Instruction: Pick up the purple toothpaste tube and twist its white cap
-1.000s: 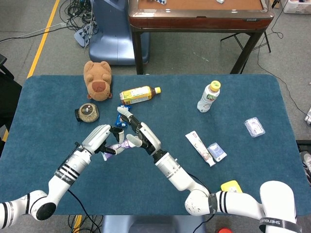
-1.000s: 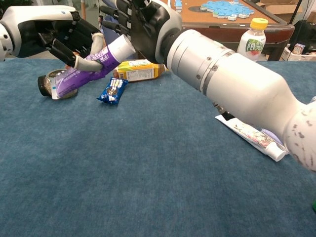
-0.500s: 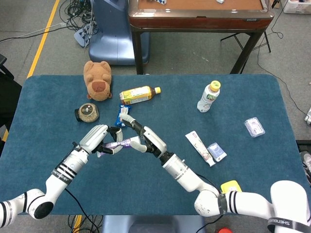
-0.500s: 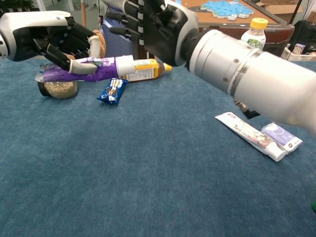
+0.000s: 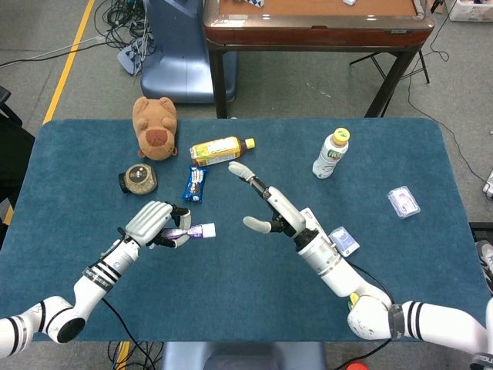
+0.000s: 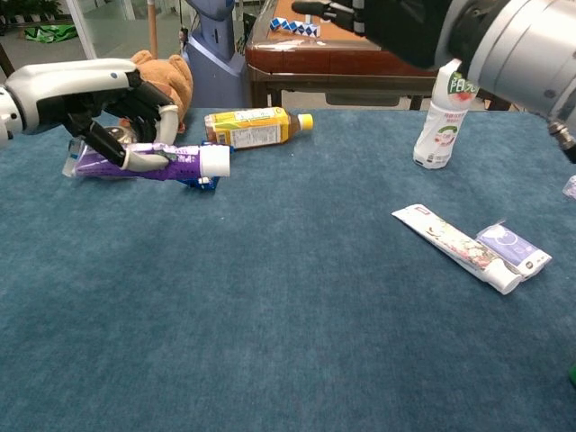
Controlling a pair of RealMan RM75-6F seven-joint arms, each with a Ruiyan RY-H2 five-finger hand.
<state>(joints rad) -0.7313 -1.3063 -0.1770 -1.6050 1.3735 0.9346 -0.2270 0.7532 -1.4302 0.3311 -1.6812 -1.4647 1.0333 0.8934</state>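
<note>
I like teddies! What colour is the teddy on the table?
Brown, the teddy shows best in the head view.

The purple toothpaste tube (image 5: 187,230) is lying roughly level at the lower left of the head view, with printed lettering along its body. Its white cap (image 5: 207,230) is pointing toward the frame's right. In the chest view the tube is sitting at the upper left, cap end rightward.

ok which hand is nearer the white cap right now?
Left. The left hand holds the purple tube around its middle; the right hand is open, off to the cap's right, apart from it.
</note>
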